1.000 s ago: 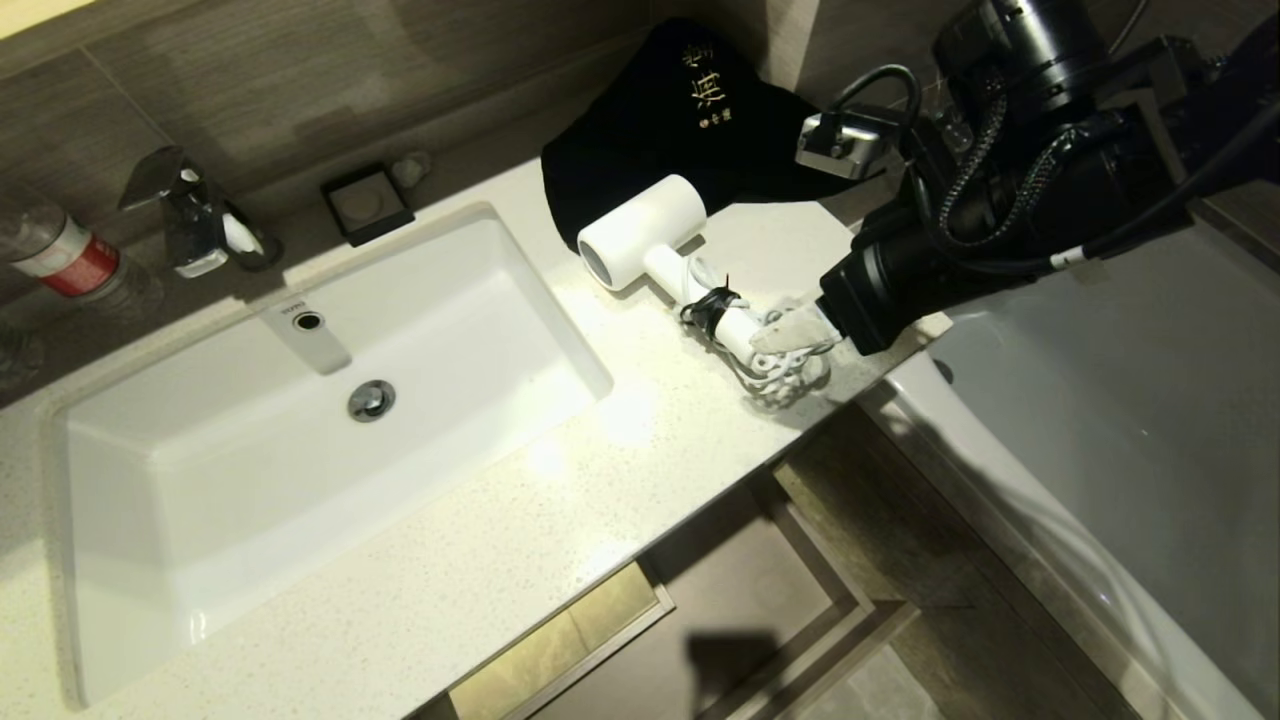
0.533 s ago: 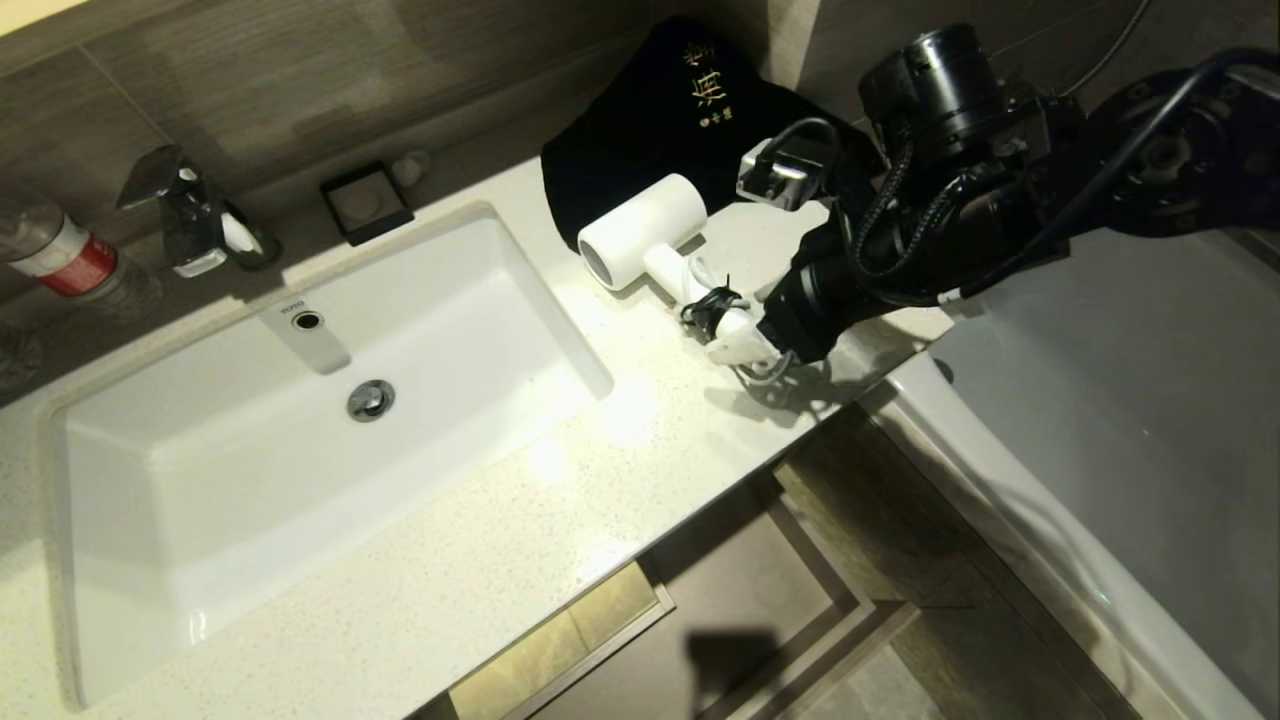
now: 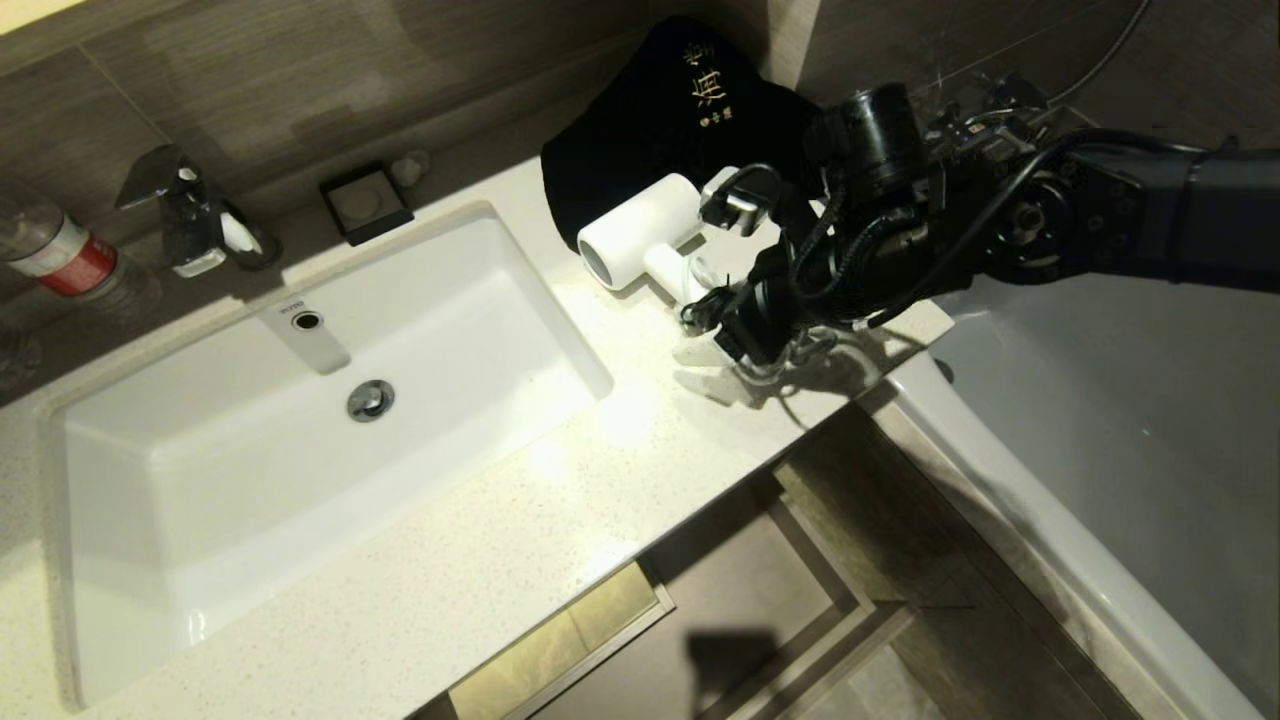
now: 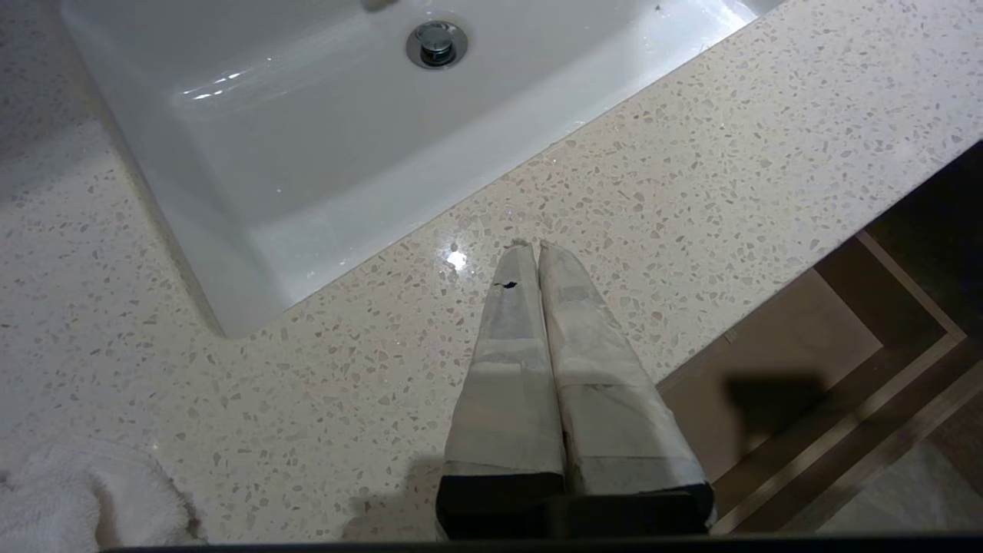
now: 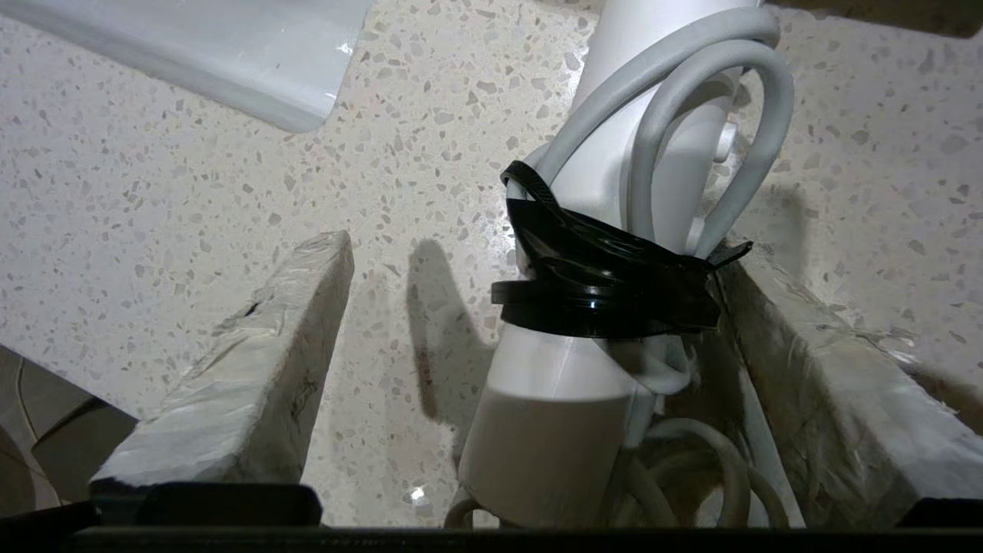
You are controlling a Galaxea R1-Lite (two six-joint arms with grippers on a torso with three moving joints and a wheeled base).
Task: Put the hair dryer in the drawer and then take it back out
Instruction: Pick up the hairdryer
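Fingers of the right gripper (image 5: pixel 530 369) stand wide apart, one on each side of the hair dryer's (image 3: pixel 640 240) handle, just behind the black strap (image 5: pixel 607 288) that binds the white cord (image 5: pixel 691 100). One finger (image 5: pixel 829 384) lies close against the strap and the cord loops, whether touching cannot be told; the other finger (image 5: pixel 253 369) stands clear of the handle, with bare speckled stone between them. Nothing is clamped.

From the head view, the right gripper (image 3: pixel 735 335) reaches in from the robot's right and points down at the handle end. The hair dryer lies on the pale speckled worktop (image 3: pixel 560 510), to the right of the white sink (image 3: pixel 180 470), its barrel aimed towards the sink and resting just in front of a black cloth bag (image 3: pixel 650 110) with gold lettering. The handle runs towards the worktop's right front corner.

Fingers of the left gripper (image 4: pixel 530 250) are pressed together, hanging over the worktop near the sink's front corner, with a white towel (image 4: pixel 84 499) near them.

A tap (image 3: pixel 190 215), a plastic bottle with a red label (image 3: pixel 65 260) and a dark square dish (image 3: pixel 365 205) stand behind the sink. Beyond the worktop's right edge lies a white bathtub (image 3: pixel 1100 420).
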